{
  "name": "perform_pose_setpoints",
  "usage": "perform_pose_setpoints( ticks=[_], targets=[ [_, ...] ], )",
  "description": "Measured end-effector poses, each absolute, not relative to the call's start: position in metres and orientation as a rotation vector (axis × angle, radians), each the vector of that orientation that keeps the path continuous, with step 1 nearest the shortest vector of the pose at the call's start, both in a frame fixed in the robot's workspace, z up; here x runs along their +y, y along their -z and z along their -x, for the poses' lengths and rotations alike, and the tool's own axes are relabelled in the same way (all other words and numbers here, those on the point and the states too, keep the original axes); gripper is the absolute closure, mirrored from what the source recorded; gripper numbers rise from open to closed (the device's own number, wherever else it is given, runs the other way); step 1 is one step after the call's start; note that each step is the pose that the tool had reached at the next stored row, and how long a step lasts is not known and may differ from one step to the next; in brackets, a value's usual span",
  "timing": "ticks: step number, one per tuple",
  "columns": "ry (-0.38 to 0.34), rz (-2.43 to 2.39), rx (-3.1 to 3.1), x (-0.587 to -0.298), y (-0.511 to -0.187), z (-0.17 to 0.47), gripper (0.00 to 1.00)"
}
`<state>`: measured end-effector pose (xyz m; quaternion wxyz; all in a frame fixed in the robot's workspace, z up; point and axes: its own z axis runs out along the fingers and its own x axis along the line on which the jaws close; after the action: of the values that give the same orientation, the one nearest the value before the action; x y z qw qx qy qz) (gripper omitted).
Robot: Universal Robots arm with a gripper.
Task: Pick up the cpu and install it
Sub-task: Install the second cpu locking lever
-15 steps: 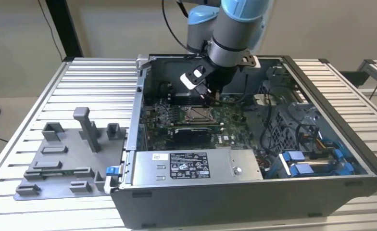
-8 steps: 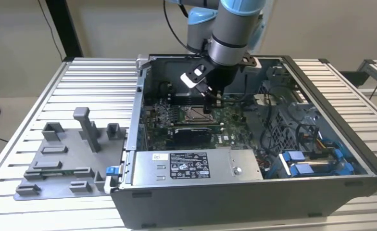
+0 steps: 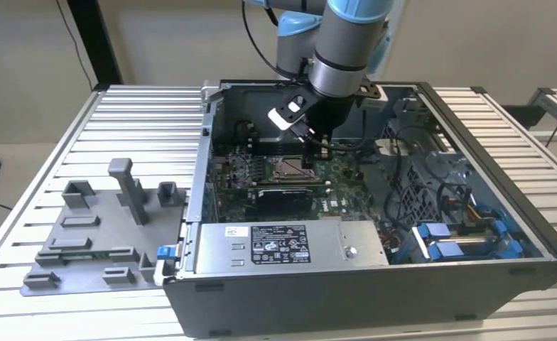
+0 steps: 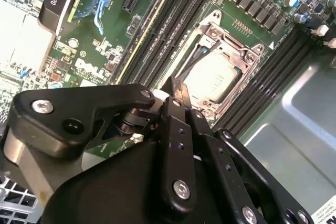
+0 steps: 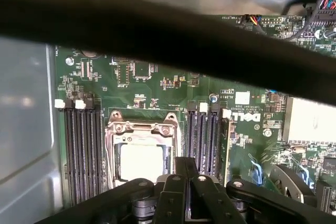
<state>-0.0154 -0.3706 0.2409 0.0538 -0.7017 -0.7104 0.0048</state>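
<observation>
The cpu [image 4: 210,77] [image 5: 140,162] is a silvery-white square lying flat inside the metal-framed socket [image 4: 242,56] [image 5: 113,129] on the green motherboard [image 5: 157,85]. In the exterior view the socket [image 3: 288,168] sits mid-board inside the open computer case [image 3: 374,298]. My gripper [image 3: 312,145] [image 4: 172,84] [image 5: 186,165] hangs just above the socket, near one edge of the cpu. Its black fingers [image 5: 178,179] are pressed together with nothing visible between them. The fingers cover part of the cpu's near edge in the first wrist view.
Black memory slots [image 5: 81,150] flank the socket on both sides. A grey power supply box [image 3: 288,245] lies at the case front, cables and blue parts [image 3: 449,238] at the exterior view's right. A grey plastic tray with posts [image 3: 99,234] stands on the slatted table outside the case.
</observation>
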Motion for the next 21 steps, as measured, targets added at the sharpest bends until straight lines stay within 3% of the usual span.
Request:
perform_pose_setpoints(
  ticks=[21],
  targets=[
    [-0.014,2.132,-2.159,-0.3659,-0.2458,0.0233,1.0]
  ],
)
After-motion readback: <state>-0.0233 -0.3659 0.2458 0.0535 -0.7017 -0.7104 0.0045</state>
